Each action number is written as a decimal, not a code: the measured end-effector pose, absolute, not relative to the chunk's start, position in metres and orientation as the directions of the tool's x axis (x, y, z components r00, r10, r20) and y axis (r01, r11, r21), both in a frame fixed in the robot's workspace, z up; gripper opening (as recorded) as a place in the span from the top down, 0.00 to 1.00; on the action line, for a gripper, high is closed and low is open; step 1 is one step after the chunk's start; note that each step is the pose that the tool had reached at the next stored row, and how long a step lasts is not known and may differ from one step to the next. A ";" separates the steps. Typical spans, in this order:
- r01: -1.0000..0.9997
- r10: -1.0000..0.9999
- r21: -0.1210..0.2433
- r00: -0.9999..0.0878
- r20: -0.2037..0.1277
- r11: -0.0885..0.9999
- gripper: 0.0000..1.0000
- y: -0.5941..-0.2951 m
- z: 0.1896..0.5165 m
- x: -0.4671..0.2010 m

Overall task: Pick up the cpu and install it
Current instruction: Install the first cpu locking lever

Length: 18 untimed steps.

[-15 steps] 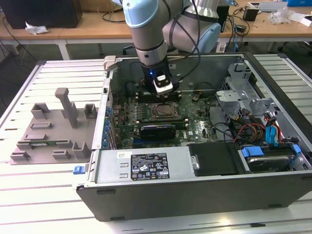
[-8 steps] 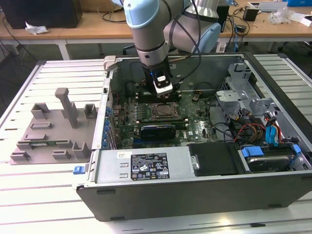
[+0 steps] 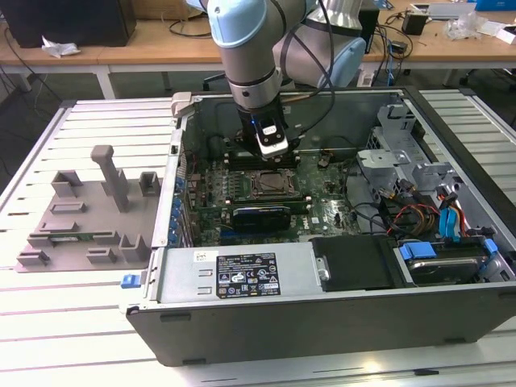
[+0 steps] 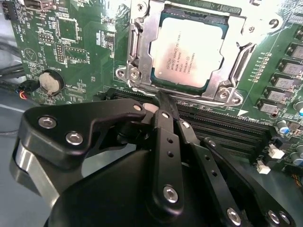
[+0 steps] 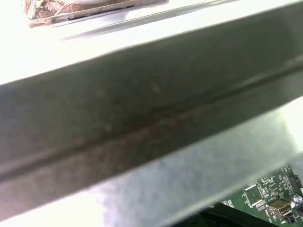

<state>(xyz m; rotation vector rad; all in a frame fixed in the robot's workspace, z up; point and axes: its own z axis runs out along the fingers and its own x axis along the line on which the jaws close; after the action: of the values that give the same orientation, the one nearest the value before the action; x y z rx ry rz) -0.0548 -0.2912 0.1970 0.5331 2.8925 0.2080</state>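
1. The square cpu with a shiny silver-grey metal top (image 4: 187, 52) lies flat inside the silver metal socket frame (image 4: 136, 56) on the green motherboard (image 4: 71, 47). In the exterior view it sits at the middle of the board (image 3: 268, 184).
2. The black gripper (image 4: 161, 101) has its fingers drawn together to a narrow tip and has hold of nothing. The tip is just beside the socket frame's edge, over the strip between the frame and the long black memory slots (image 4: 227, 127).
3. In the exterior view the gripper (image 3: 272, 153) points down into the open grey metal computer case (image 3: 322, 314), right by the socket.
4. A round silver coin battery (image 4: 50, 81) sits on the board, well apart from the socket.
5. A grey plastic fixture tray (image 3: 89, 218) rests on the white slatted table (image 3: 48, 322), at the exterior view's left of the case.
6. In the first wrist view a blurred grey metal band (image 5: 142, 118) crosses close to the camera, with a corner of the green board (image 5: 265, 194) past it.
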 end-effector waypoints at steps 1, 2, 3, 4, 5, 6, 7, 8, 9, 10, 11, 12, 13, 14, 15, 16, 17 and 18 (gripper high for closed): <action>0.338 0.365 0.172 -0.917 -0.163 0.925 0.89 -0.291 0.197 -0.055; 0.338 0.365 0.172 -0.917 -0.163 0.925 0.89 -0.291 0.197 -0.055; 0.338 0.365 0.172 -0.917 -0.163 0.925 0.89 -0.291 0.198 -0.055; 0.338 0.365 0.172 -0.917 -0.163 0.925 0.89 -0.291 0.199 -0.055; 0.338 0.365 0.171 -0.917 -0.163 0.925 0.89 -0.291 0.200 -0.055; 0.338 0.365 0.171 -0.917 -0.163 0.926 0.89 -0.291 0.202 -0.055; 0.338 0.365 0.170 -0.917 -0.164 0.926 0.89 -0.291 0.204 -0.055; 0.338 0.364 0.170 -0.917 -0.164 0.926 0.89 -0.291 0.206 -0.055; 0.338 0.364 0.168 -0.917 -0.164 0.926 0.89 -0.291 0.208 -0.055; 0.338 0.364 0.166 -0.917 -0.165 0.926 0.89 -0.291 0.211 -0.055; 0.338 0.363 0.163 -0.917 -0.167 0.927 0.89 -0.291 0.213 -0.055; 0.338 0.362 0.154 -0.917 -0.170 0.928 0.89 -0.291 0.219 -0.055; 0.338 0.360 0.144 -0.917 -0.174 0.930 0.89 -0.291 0.223 -0.055; 0.338 0.357 0.129 -0.917 -0.180 0.932 0.89 -0.291 0.226 -0.055; 0.338 0.353 0.106 -0.917 -0.188 0.935 0.89 -0.291 0.228 -0.055; 0.338 0.348 0.083 -0.917 -0.196 0.938 0.89 -0.291 0.229 -0.055; 0.338 0.345 0.069 -0.917 -0.199 0.939 0.89 -0.291 0.229 -0.055; 0.338 0.343 0.057 -0.918 -0.201 0.939 0.89 -0.291 0.229 -0.055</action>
<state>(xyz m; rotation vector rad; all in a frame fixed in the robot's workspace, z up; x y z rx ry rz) -0.0547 -0.2912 0.2290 0.5126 2.8869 0.0312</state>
